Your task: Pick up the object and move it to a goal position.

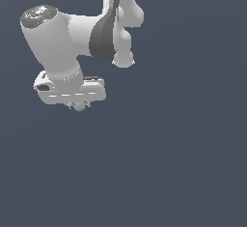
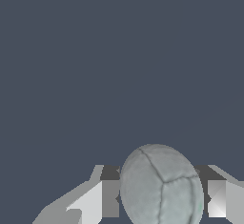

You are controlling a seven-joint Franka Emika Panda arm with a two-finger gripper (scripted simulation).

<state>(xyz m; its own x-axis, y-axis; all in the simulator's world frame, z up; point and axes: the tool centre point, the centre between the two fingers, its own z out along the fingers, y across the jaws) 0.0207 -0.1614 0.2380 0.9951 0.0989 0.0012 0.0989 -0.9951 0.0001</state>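
Note:
The object is a small pale grey-green ball [image 2: 161,187] with dark seam lines. In the wrist view it sits between the two fingers [image 2: 110,198], which press on it from either side. In the exterior view the ball [image 1: 79,106] shows as a tiny pale blob just under the white hand, at the gripper [image 1: 78,106]. The hand hangs high at the exterior view's left, well above the dark ground. The gripper is shut on the ball. The fingers themselves are mostly hidden behind the hand in the exterior view.
The white arm [image 1: 58,42] with a round dark-grey joint cap [image 1: 39,14] fills the upper left of the exterior view. A dark grey link [image 1: 103,37] runs up to the frame's top edge. All else is plain dark blue-grey ground.

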